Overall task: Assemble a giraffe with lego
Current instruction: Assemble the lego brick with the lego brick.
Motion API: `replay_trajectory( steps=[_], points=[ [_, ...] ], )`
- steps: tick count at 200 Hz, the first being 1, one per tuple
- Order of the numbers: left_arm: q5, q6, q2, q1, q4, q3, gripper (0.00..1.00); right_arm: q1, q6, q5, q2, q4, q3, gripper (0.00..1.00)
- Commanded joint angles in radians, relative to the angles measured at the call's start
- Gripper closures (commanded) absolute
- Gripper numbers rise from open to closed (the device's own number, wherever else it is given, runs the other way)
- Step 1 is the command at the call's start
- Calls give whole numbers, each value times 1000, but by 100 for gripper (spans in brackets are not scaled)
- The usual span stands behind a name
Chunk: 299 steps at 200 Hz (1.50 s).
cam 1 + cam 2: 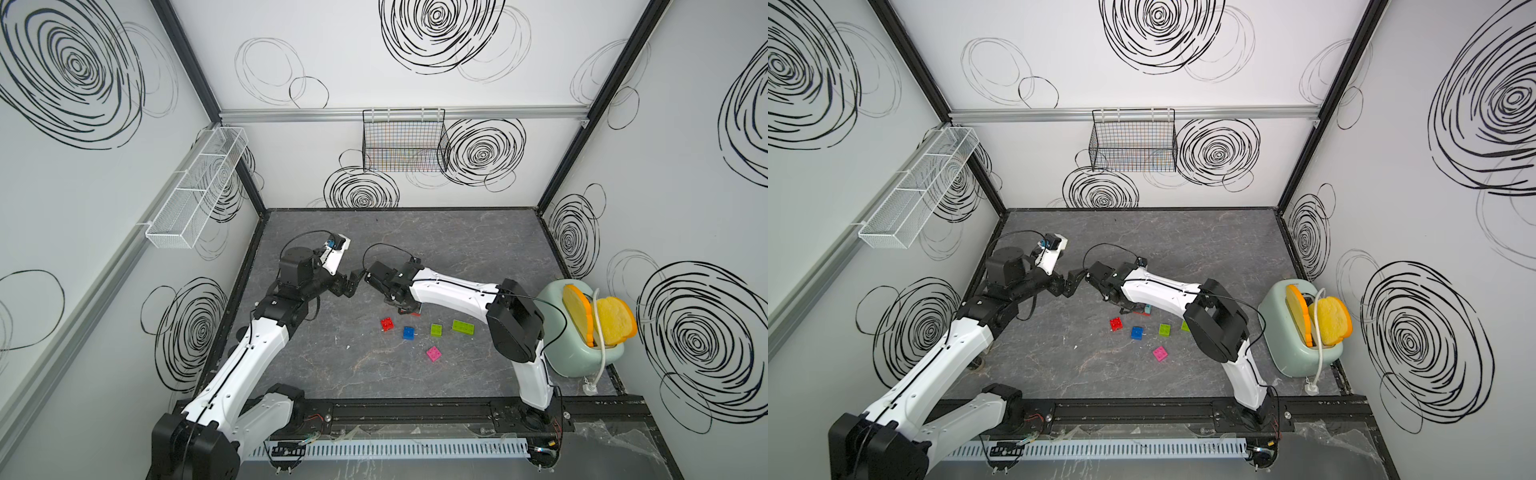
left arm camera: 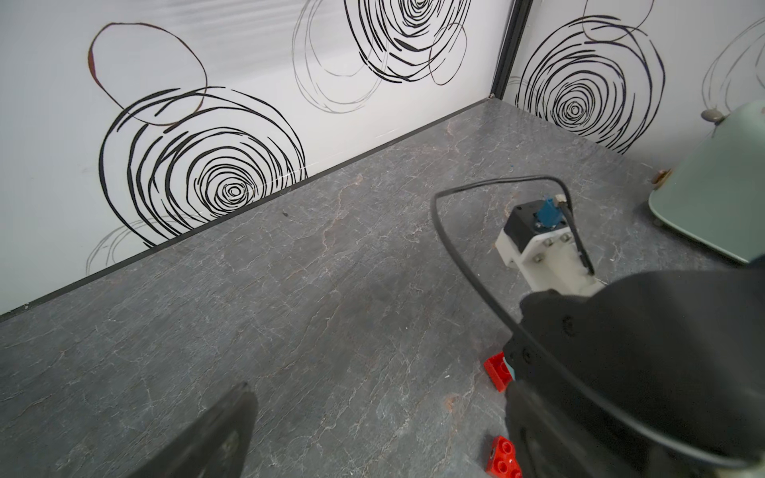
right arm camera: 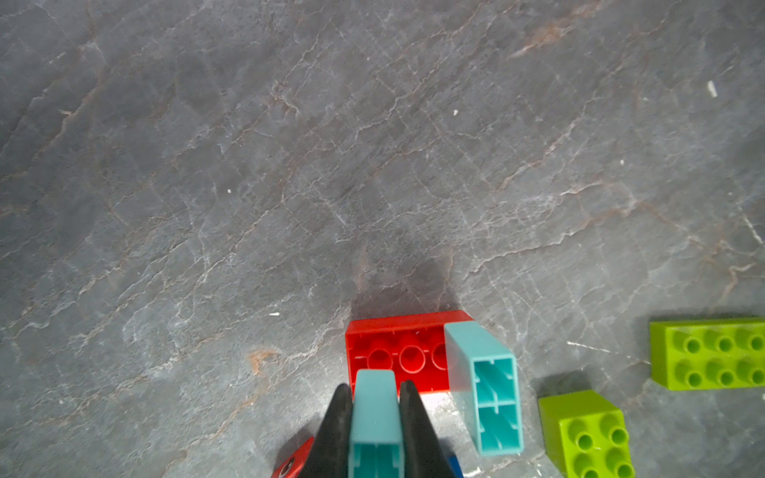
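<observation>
Pinching a teal brick (image 3: 376, 418), the right jaws are nearly closed and hold it above one end of the long red brick (image 3: 397, 351), which seems to lie hollow side up on the surface (image 1: 457, 249). A second teal brick (image 3: 484, 385) already stands on its other end. The giraffe is so far only this body with legs, just beyond the loose bricks. The left jaws hang wide open and empty, close to the right wrist in both top views.

Likely trouble: nothing braces the red brick, so an off-square push could slide or tip it, or pop the seated leg loose. The held brick might also pivot in so narrow a pinch. The arms are near enough to clash if either swings inward.

A small red brick (image 1: 387, 323) and a blue brick (image 1: 409, 332) lie just beside the right jaws. A small lime brick (image 3: 588, 434), a long lime brick (image 3: 708, 351) and a pink brick (image 1: 434, 353) lie nearby. Toward the back wall the surface is bare, giving free room. The toaster (image 1: 577, 345) blocks the right edge.
</observation>
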Motion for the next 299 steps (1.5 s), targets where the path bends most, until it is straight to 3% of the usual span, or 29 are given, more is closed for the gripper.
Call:
replay_trajectory(
  steps=[1,232,299],
  points=[
    [1,-9,-7,-1,42,-2,2,-12,-4,20,30,-38,9,100],
    [-17,2,-5,-28,35,1,2,-21,-52,10,98,-1,60,100],
    [-17,1,1,-29,36,6,2,-17,-32,-45,112,15,-14,100]
  ],
)
